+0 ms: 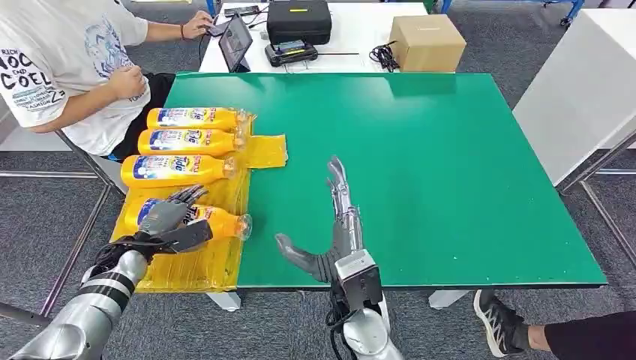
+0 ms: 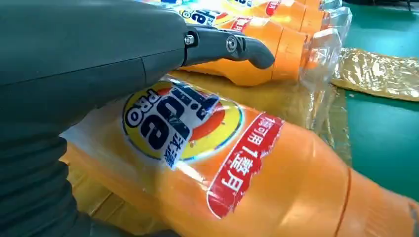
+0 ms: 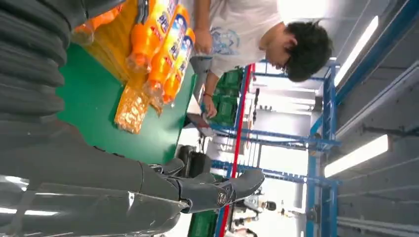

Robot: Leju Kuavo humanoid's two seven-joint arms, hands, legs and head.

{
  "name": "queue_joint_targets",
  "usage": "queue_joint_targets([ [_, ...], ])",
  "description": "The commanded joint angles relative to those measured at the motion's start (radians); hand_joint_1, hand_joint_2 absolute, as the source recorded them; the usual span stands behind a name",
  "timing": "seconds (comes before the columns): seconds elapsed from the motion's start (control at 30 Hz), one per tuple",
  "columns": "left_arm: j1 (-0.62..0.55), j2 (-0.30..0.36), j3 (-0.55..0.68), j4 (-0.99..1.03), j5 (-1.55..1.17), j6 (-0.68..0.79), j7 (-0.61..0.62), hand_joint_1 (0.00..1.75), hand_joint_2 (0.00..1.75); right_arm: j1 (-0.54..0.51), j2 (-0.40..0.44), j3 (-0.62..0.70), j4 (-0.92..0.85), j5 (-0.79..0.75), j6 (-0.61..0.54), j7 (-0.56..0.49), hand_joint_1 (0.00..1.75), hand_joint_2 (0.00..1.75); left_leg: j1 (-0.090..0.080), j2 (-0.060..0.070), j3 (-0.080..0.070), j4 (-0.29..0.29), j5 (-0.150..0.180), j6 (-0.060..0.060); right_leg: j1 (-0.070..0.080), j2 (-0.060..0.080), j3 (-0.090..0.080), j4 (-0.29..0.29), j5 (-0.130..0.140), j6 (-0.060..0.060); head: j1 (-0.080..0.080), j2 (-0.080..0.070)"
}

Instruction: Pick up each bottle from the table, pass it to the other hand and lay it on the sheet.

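Bottle (image 2: 257, 168) labelled "Tide PRO" under left hand (image 1: 166, 215).

Glossy orange plastic bottles (image 1: 180, 169) with shiny printed labels lie on a crinkled, translucent yellow plastic sheet (image 1: 187, 266). The table (image 1: 450, 165) top is smooth, matt green (faint sheen near the far edge). Left hand (image 1: 166, 217): matt grey plastic cover, dark fingers. Arms of brushed silver metal. Box (image 1: 427, 41) of plain brown cardboard.
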Motion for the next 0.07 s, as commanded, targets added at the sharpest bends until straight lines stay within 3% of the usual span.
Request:
queue_joint_targets([
  [0.03,0.126,0.074,-0.011,0.070,0.149,-0.214,-0.073,0.00,0.00,-0.059,-0.003,0.018,0.138,-0.025,0.021,-0.002,0.00,1.75,-0.001,0.007,0.006,-0.003,-0.001,-0.001,0.000,0.006,0.004,-0.002,0.001,-0.001,0.000,0.000],
  [0.07,0.141,0.084,-0.008,0.063,0.181,-0.249,-0.091,0.00,0.00,-0.063,-0.002,0.021,0.149,-0.028,0.023,-0.004,0.00,1.75,-0.001,0.010,0.007,-0.004,-0.001,-0.001,-0.001,0.009,0.004,-0.003,0.002,-0.002,0.000,0.000],
])
